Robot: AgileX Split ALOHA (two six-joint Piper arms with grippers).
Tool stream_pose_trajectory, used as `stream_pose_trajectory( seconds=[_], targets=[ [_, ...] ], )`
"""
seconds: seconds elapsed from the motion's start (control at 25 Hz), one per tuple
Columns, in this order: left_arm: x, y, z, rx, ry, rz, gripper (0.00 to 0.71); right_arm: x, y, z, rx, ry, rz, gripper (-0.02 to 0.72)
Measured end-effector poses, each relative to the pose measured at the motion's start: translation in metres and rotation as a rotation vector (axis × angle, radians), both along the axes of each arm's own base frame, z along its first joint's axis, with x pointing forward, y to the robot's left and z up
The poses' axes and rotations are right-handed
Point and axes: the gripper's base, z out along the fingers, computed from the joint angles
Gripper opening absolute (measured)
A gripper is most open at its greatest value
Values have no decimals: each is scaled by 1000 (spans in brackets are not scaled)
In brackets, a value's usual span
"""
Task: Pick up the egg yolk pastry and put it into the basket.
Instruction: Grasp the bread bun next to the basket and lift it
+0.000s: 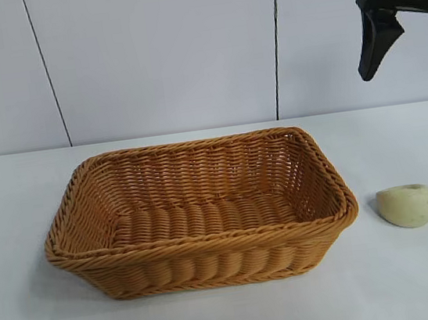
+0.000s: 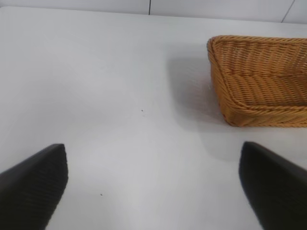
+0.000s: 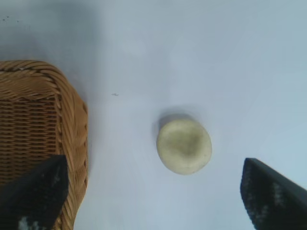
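**One pastry still outside the basket, both grippers spread wide**

One egg yolk pastry point(image 1: 407, 205) is seen lying on the white surface point(image 1: 219, 317), just beside the basket point(image 1: 201, 244) at the side of the right arm, apart from the wicker and not touching it. It rests with its dented, flatter face turned upward, so that the rounded bulk is presented to either side for a pinch.

The right gripper point(image 1: 406, 63) is held high above the surface, over the pastry's side of the scene, and is pointed steeply downward. Its fingers are spread to nearly their full reach and nothing is carried between them. In the right wrist view the pastry point(image 3: 184, 146) is framed between the two fingertips, nearer the middle than either tip, which suggests that the gripper point(image 3: 158, 191) has been lined up for a descent. The wide spread is judged to be there so that the lump can be straddled with room to spare.

The basket is empty, its long open mouth offering an easy drop. The pick is judged not yet begun.

The left gripper point(image 2: 153, 187) is parked low on the far side of the basket point(image 2: 261, 81), fingers likewise spread wide over bare surface, holding nothing; no part in the pick is suggested for it.
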Motion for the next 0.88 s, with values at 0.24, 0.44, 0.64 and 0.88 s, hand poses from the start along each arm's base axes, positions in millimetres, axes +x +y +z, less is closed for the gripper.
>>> stream_pose_trajectory(
  seconds=[0.24, 0.44, 0.64, 0.88],
  targets=[
    [0, 0, 0, 0, 0, 0, 695, 11, 1, -35, -4, 106, 1, 695],
    [0, 0, 0, 0, 0, 0, 695, 19, 0, -77, -32, 223, 11, 695],
    [0, 0, 0, 0, 0, 0, 695, 25, -1, -115, -38, 298, -2, 695],
    [0, 0, 0, 0, 0, 0, 695, 29, -2, -138, -50, 312, -27, 694]
  ],
)
